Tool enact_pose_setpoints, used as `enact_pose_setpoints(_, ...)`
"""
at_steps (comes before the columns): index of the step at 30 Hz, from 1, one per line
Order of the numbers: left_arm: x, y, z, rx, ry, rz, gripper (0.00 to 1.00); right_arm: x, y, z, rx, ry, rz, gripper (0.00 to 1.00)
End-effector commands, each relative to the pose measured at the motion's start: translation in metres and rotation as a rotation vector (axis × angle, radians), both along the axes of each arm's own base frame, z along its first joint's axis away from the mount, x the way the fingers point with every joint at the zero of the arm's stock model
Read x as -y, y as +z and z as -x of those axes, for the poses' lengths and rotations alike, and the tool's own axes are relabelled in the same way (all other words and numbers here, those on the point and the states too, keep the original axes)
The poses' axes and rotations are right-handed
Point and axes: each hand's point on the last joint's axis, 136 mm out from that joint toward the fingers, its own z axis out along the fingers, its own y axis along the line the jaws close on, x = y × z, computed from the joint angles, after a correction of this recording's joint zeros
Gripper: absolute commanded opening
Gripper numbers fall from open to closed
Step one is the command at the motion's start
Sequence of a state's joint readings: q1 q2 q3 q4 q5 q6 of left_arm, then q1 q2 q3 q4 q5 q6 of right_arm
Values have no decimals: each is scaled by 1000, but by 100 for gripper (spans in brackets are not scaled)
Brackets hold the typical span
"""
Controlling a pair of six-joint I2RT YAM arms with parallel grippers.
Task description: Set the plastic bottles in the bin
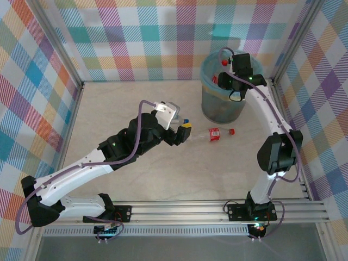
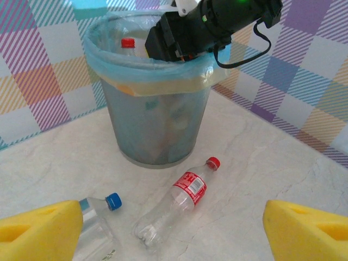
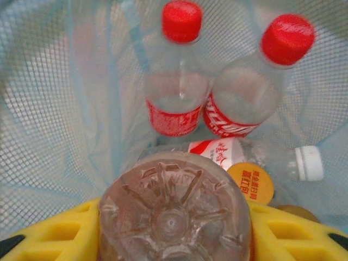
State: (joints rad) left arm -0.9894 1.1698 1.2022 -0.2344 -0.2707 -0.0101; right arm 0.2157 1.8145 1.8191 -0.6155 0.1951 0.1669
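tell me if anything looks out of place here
Two bottles lie on their sides on the table, outside the bin: a red-capped bottle with a red label just in front of it, and a blue-capped bottle a little farther from the bin. No spill or damage shows.
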Motion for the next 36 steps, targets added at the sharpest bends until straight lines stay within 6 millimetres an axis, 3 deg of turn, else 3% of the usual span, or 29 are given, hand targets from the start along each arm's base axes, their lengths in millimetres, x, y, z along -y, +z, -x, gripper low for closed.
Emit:
enact_pose_setpoints(1,-2,-5,-2,-18,3,1,86,-8,-39,-5,-85,25,-12,53)
enact_pose_setpoints(3,-3,-6,-3,-21,7,-2,86,-9,-44,-4,-106,25,-19,56)
enact_pose_setpoints(6,-5,-7,-3,-26,11,0,86,-10,-32,-3,-92,21,-41,63)
enact_pose_setpoints(9,-6,-6,-5,-24,17,1,87,-10,-4,0,-43,12,-66,72)
enact_pose_setpoints(14,-9,-3,-7,-20,30,5,87,-6,48,9,54,-11,-103,76)
enact_pose_setpoints(18,-9,-2,-9,-20,32,8,87,-3,74,12,110,-24,-110,75)
enact_pose_setpoints(21,-9,-4,-9,-21,34,5,87,-3,72,11,103,-22,-106,67)
enact_pose_setpoints(26,-9,-14,-14,-40,44,-14,86,-6,39,19,5,-28,-131,51)
enact_pose_setpoints(30,-11,-31,-20,-52,53,-60,85,-12,21,19,-37,-12,-160,49)
enact_pose_setpoints(36,-18,-60,-32,-124,32,-139,85,-20,71,20,32,27,-211,56)
